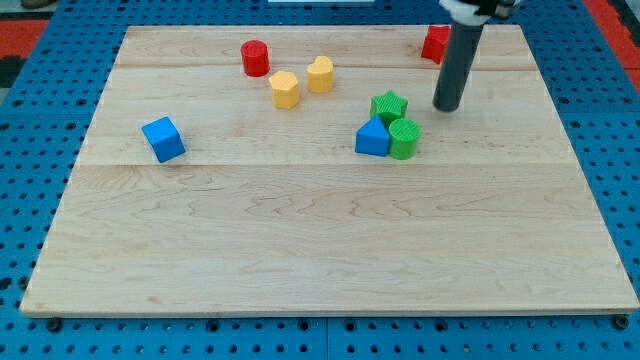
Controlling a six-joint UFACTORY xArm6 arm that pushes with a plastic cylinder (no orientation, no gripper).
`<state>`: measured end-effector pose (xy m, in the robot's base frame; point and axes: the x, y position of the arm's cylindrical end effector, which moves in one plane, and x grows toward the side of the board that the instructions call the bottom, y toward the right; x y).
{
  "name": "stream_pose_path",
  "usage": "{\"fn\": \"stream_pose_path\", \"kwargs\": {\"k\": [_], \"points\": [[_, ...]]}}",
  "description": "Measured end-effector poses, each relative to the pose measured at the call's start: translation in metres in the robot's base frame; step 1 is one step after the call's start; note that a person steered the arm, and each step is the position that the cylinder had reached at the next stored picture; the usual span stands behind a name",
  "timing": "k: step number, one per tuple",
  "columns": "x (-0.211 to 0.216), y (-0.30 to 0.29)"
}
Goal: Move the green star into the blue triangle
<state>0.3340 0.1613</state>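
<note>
Green star (388, 105) touches blue triangle (372, 137) (my tip (446, 107) beside).

No text, label, brand, number or sign can be read anywhere in the camera view, neither on the wooden board (320, 250), nor on the coloured blocks, nor on the blue pegboard (40, 90) around it.
</note>
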Motion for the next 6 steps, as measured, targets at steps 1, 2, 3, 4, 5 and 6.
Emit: {"fn": "stream_pose_path", "kwargs": {"k": [1, 2, 3, 4, 5, 6], "points": [[-0.015, -0.044], [0.025, -0.071], [0.055, -0.063], [0.059, -0.041], [0.061, -0.008], [0.052, -0.037]]}}
